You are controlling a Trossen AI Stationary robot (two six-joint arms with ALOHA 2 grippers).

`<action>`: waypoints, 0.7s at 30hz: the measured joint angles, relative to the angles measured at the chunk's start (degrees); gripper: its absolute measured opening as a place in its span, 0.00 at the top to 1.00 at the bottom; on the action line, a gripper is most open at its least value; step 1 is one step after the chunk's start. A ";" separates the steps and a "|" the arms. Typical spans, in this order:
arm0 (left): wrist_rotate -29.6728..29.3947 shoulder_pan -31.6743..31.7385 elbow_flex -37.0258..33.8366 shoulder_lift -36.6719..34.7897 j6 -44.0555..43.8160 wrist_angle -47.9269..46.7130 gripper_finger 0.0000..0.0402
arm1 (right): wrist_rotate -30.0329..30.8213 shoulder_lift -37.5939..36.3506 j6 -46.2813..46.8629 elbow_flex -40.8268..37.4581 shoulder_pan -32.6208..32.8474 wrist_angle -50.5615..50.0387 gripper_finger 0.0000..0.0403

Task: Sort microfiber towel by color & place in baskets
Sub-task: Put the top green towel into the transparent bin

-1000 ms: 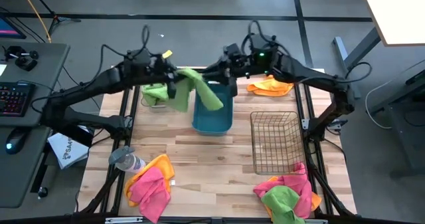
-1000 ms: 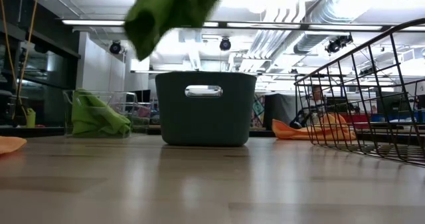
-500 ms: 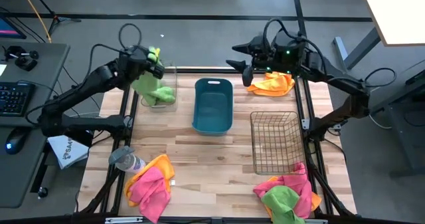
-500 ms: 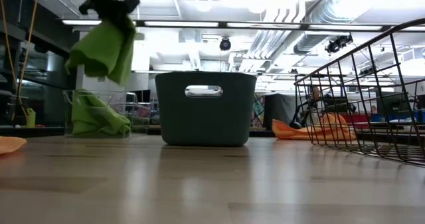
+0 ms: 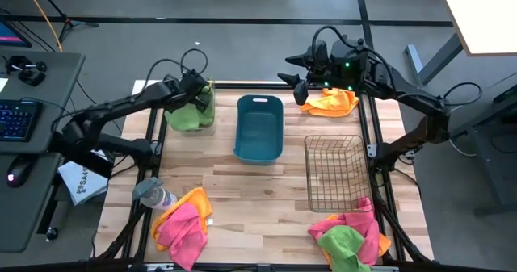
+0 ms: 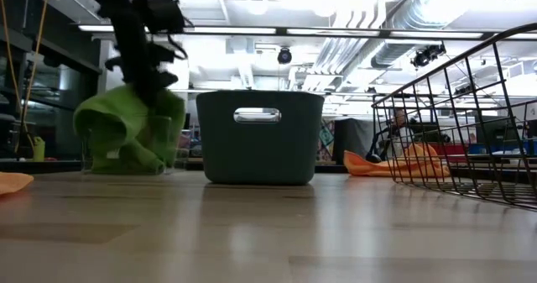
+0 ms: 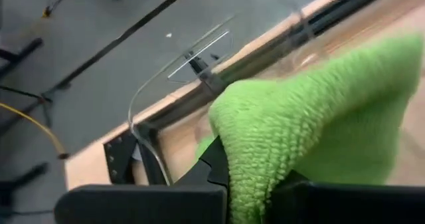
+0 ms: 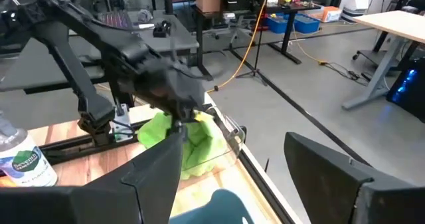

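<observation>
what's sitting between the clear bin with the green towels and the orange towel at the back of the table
The teal tub stands between the clear bin and the orange towel, seen in the high view.

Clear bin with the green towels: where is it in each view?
High: clear bin, upper left, under left gripper.
Low: left.
Left wrist: rim across the middle.
Right wrist: centre.
Shared landmark: teal tub beside it.

Dark jointed arms [image 5: 121, 110], looping black cables [image 5: 174, 62]

green towel [image 7: 312, 117] between fingers [image 7: 216, 164], over clear bin [image 7: 199, 58]
</observation>
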 joint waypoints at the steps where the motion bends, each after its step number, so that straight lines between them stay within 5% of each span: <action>1: 0.13 0.69 0.00 1.29 2.50 0.72 1.00 | 0.00 0.00 0.04 0.00 0.00 -0.01 0.36; 10: 7.40 5.22 5.45 8.69 19.76 -3.18 1.00 | 0.00 0.00 1.61 -0.04 0.00 -1.52 0.36; 16: 17.37 9.05 6.29 11.38 16.71 -10.12 1.00 | 0.00 0.02 1.68 -0.06 0.00 -1.55 0.36; 21: 19.30 9.75 6.43 12.97 14.91 -10.37 0.95 | 0.00 0.02 1.70 -0.20 0.00 -1.51 0.36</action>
